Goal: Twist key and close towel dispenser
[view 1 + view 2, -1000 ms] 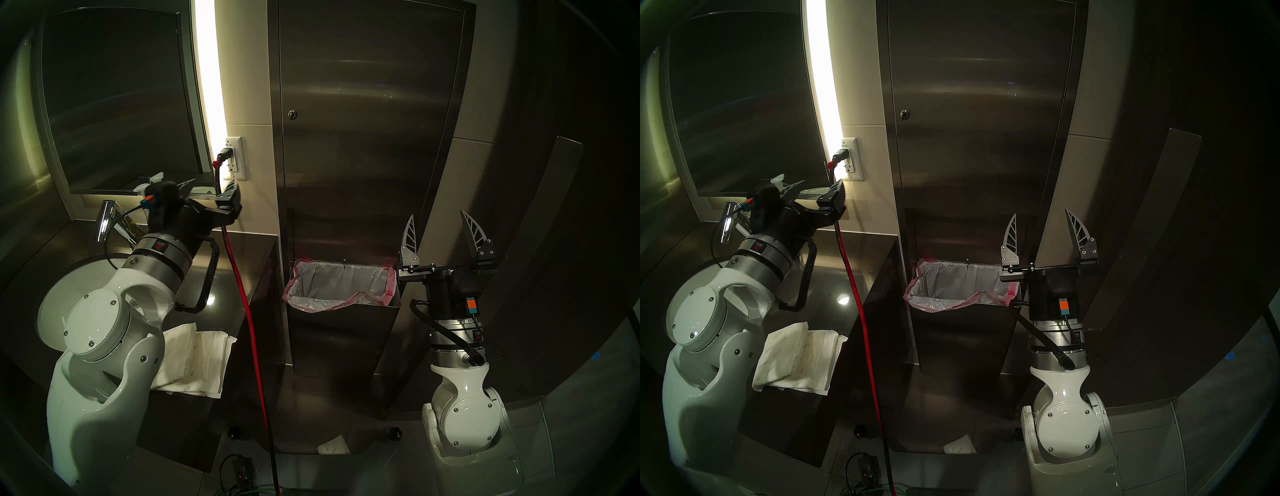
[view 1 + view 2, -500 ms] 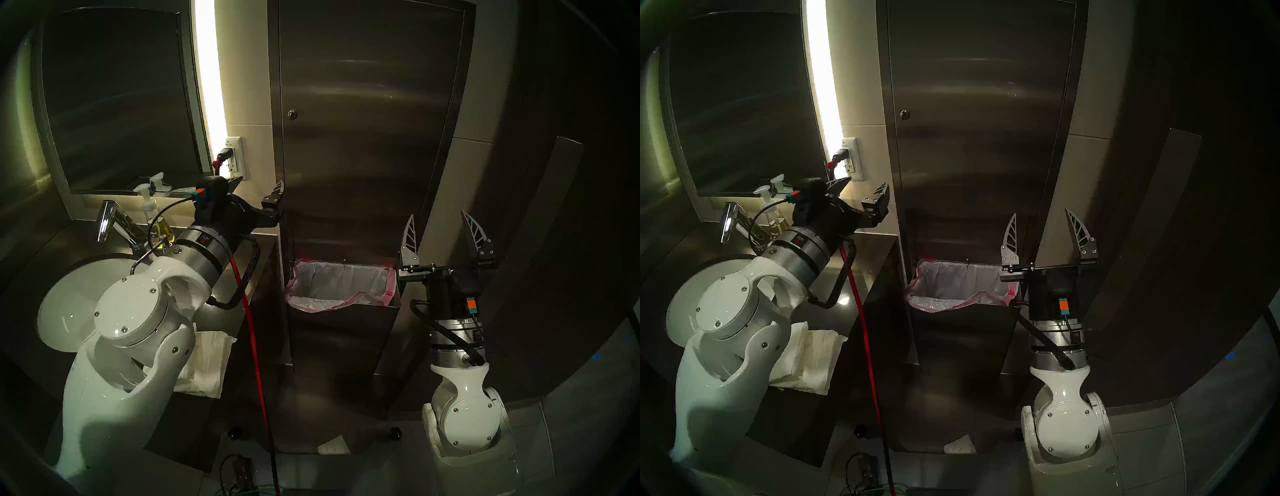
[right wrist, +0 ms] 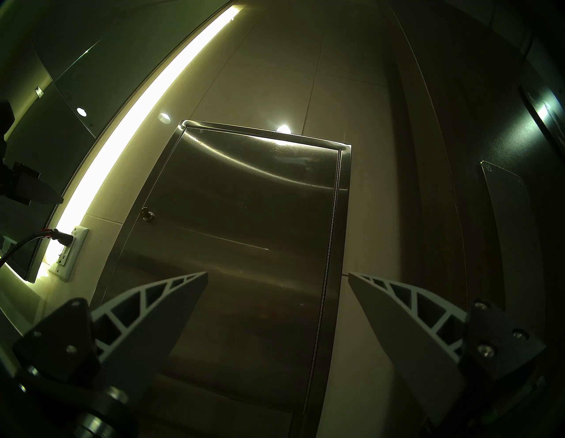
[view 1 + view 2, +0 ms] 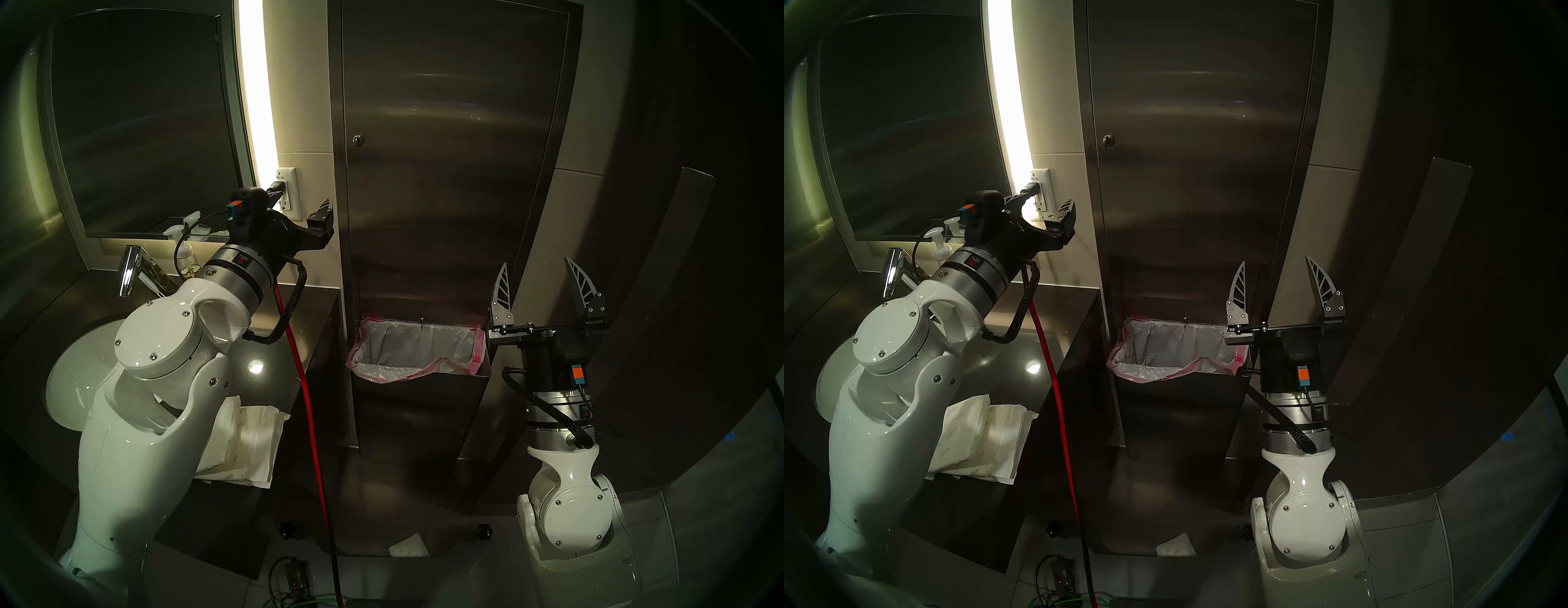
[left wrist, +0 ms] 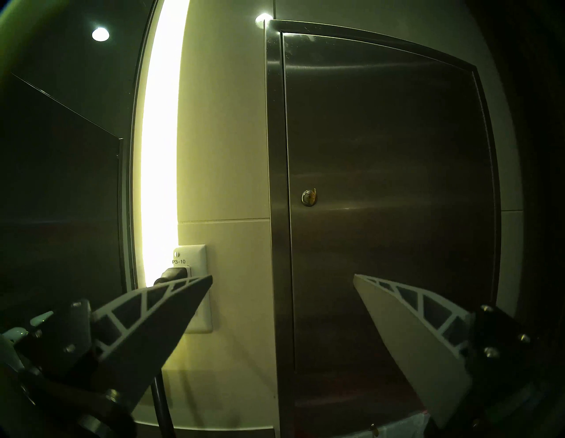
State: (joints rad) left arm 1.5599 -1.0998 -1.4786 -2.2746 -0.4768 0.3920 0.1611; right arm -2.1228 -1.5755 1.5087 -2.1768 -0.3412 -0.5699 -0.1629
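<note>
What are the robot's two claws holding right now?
Nothing. The left gripper is open, below the key in the towel dispenser. The right gripper is open too, with empty air between its fingers.

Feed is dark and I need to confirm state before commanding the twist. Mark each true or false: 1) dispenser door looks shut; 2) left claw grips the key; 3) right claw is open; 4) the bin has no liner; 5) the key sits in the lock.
1) True: the towel dispenser door lies flush.
2) False: the left claw is open, short of the key.
3) True: the right claw is open and empty.
4) False: the waste bin has a pink-edged liner.
5) True.
</note>
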